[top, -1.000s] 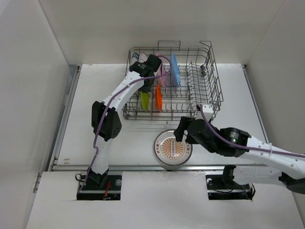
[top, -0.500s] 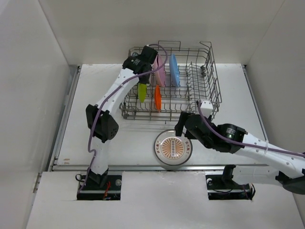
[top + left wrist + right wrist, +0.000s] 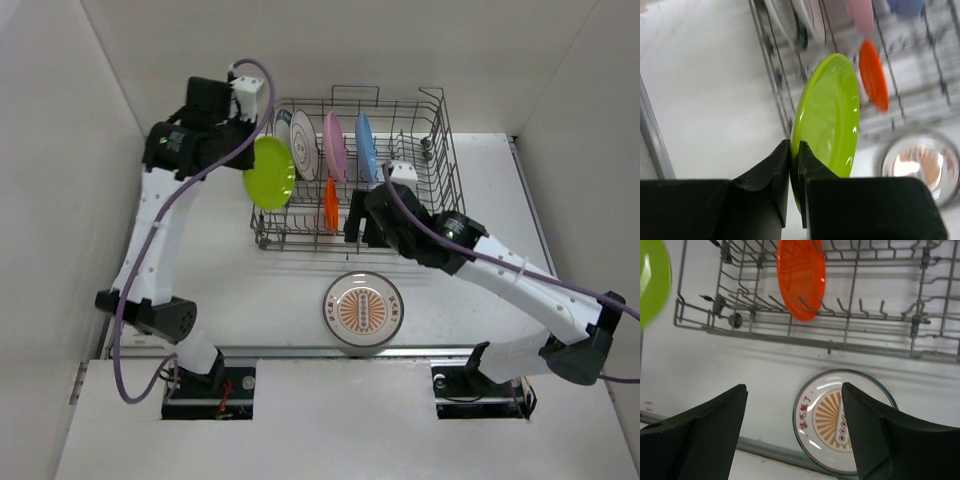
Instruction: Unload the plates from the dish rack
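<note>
**Lime plate pinched on edge at the rack's 9 o'clock side; right arm open beside the orange one**

Your left gripper (image 3: 794, 150) is clenched on the rim of the lime green plate (image 3: 832, 115), with 1 finger on each face, so the plate hangs on edge rather than flat. I judge that grip comes from the tines, which leave only the rim free to pinch. In the top view the plate is in the air at the 9 o'clock edge of the dish rack (image 3: 440, 160), raised above its wall. You cannot tell from here whether it is fully past the wire.

Your right gripper (image 3: 794, 390) is spread wide and carries nothing. It hovers over the rack's near wall at 6 o'clock, with the orange plate (image 3: 801, 277) at 10 o'clock from the gap, standing upright between tines in the near row. That looks like a line-up for the next pick.

The sunburst plate (image 3: 363, 308) lies flat on the table (image 3: 200, 270), near the rack at its 6 o'clock and apart from it. The table to its left is likely the drop spot, so the lime plate needs tipping flat there.

The pink plate (image 3: 333, 145), the blue plate (image 3: 366, 147) and the dark-rimmed plate (image 3: 303, 143) stand in the far row, so at least 4 are not yet unloaded.
</note>
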Robot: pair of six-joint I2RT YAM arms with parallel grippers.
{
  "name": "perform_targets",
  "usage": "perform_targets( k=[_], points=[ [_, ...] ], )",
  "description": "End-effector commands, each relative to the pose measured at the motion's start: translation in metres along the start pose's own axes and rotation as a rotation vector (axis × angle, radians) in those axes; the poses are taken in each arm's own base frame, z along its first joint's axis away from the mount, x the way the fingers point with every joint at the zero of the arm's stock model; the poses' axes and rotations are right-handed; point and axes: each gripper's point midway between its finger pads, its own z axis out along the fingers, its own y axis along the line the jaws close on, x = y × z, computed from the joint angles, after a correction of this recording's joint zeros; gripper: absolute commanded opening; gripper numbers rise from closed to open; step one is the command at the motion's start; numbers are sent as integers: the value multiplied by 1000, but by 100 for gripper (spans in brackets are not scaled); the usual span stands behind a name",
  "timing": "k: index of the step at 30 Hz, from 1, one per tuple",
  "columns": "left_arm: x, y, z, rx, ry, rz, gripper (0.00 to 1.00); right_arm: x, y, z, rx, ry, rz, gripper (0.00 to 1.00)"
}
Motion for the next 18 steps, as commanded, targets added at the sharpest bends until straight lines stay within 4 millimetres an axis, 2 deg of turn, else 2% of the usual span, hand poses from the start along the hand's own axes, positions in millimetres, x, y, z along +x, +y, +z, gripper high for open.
perform_targets(
  k=[1,2,3,4,5,6,8,9,10,11,13,15,16,17,18],
  points=[
    [67,-23,-61,342,157,180,0,-34,30,17,-122,-10,15,82],
    [102,-39,-68,511,245,215,0,-36,32,25,-133,3,-3,80],
    [135,-40,-81,618,307,373,0,-45,39,31,-173,11,7,77],
    [155,-42,-84,661,338,408,0,-39,43,49,-168,45,-9,75],
    [169,-42,-91,664,331,425,0,-38,46,56,-176,61,-30,74],
    [200,-35,-74,644,410,416,0,-37,53,63,-197,69,-42,72],
    [222,-27,-61,594,441,411,0,-39,62,85,-207,99,-54,68],
    [248,-22,-51,582,516,403,0,-39,65,92,-204,102,-65,67],
    [252,-21,-43,567,506,400,0,-47,68,95,-196,91,-64,67],
    [260,-22,-39,566,524,382,0,-37,67,112,-163,116,-84,65],
    [277,-20,-24,557,531,360,0,-37,59,134,-92,115,-90,64],
    [287,-20,-11,539,528,341,0,-36,55,147,-49,109,-98,62],
    [301,-15,-2,513,562,338,0,-36,53,154,-27,103,-101,60],
    [298,-11,13,478,528,344,0,-42,50,158,8,80,-103,56],
    [302,-9,19,459,537,337,0,-34,45,170,42,94,-115,54]
  ],
)
